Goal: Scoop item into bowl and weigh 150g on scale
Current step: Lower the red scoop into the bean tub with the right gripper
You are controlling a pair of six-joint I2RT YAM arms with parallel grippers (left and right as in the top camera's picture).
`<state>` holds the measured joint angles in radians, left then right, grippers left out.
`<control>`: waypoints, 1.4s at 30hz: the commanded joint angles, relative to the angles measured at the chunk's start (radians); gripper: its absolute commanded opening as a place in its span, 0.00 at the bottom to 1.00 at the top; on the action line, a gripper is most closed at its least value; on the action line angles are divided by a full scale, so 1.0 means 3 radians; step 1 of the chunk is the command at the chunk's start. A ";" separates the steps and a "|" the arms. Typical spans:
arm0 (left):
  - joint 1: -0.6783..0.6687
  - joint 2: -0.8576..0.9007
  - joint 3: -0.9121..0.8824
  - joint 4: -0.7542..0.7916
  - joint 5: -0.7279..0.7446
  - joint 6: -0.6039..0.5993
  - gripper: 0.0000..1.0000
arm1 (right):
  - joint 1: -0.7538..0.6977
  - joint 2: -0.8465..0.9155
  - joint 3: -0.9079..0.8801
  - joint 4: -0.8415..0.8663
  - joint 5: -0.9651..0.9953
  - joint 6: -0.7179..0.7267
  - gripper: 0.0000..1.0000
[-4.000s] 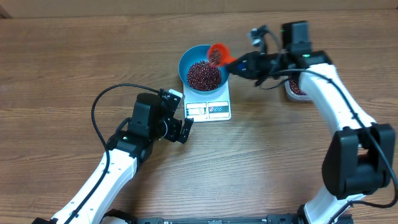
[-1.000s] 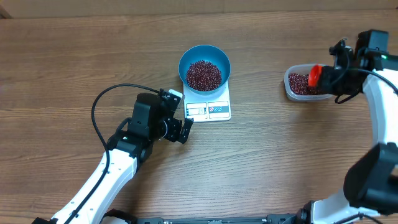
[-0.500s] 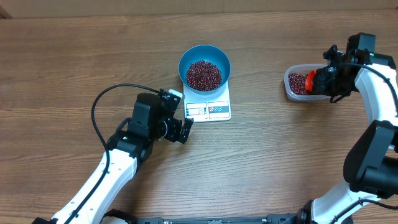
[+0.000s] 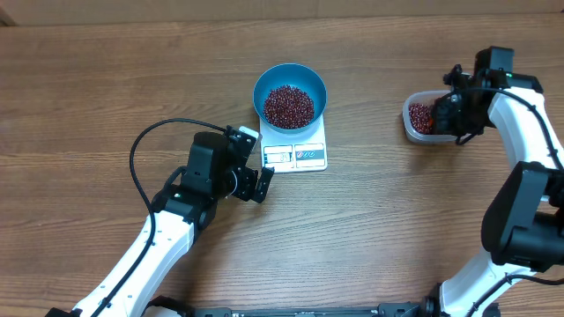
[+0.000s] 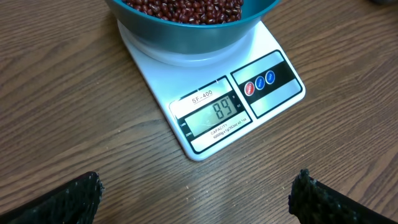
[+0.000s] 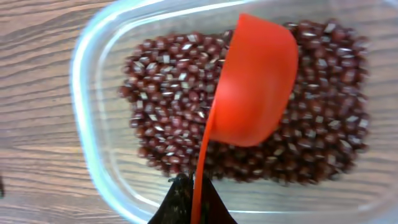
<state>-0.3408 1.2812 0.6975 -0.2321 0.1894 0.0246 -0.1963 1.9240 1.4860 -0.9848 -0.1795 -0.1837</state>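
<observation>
The blue bowl (image 4: 290, 92) stands on the white scale (image 4: 296, 155) and holds a heap of dark red beans (image 4: 289, 106). In the left wrist view the scale (image 5: 214, 118) shows 89 on its display, with the bowl (image 5: 186, 34) at the top. My left gripper (image 4: 256, 180) rests open just left of the scale, nothing between its fingers (image 5: 74, 199). My right gripper (image 6: 196, 202) is shut on the thin handle of an orange-red scoop (image 6: 255, 87). The scoop lies tilted, back up, over the beans (image 6: 165, 106) in the clear tub (image 6: 84, 106).
The clear plastic tub (image 4: 408, 119) of beans sits at the far right of the wooden table, under my right arm (image 4: 520, 123). A black cable (image 4: 145, 145) loops beside my left arm. Bare wood lies between scale and tub.
My right gripper has moved right from the bowl to over the tub, bringing the scoop down among the beans. Left arm, bowl and scale have not moved.
</observation>
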 commanded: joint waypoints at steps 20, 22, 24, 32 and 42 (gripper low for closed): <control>-0.0005 0.0022 -0.0013 -0.0006 -0.0020 -0.0033 1.00 | -0.0217 0.0041 0.0000 -0.0172 -0.1204 0.0000 0.04; -0.0006 0.0022 -0.0013 -0.0008 -0.0020 -0.0033 1.00 | -0.0289 0.0041 0.0000 -0.0150 -0.1268 0.0107 0.04; -0.0005 0.0022 -0.0013 -0.0008 -0.0020 -0.0033 1.00 | -0.0345 0.0041 -0.0001 -0.0136 -0.1273 0.0193 0.04; -0.0006 0.0022 -0.0013 -0.0008 -0.0020 -0.0033 1.00 | -0.0548 0.0041 -0.0001 -0.0155 -0.1530 0.0285 0.04; -0.0006 0.0022 -0.0013 -0.0008 -0.0020 -0.0033 0.99 | -0.0846 0.0041 -0.0001 -0.0395 -0.1932 -0.0125 0.04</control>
<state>-0.3408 1.2812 0.6979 -0.2359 0.1894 0.0246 -0.4168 1.9278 1.4860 -1.0924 -0.6838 -0.1532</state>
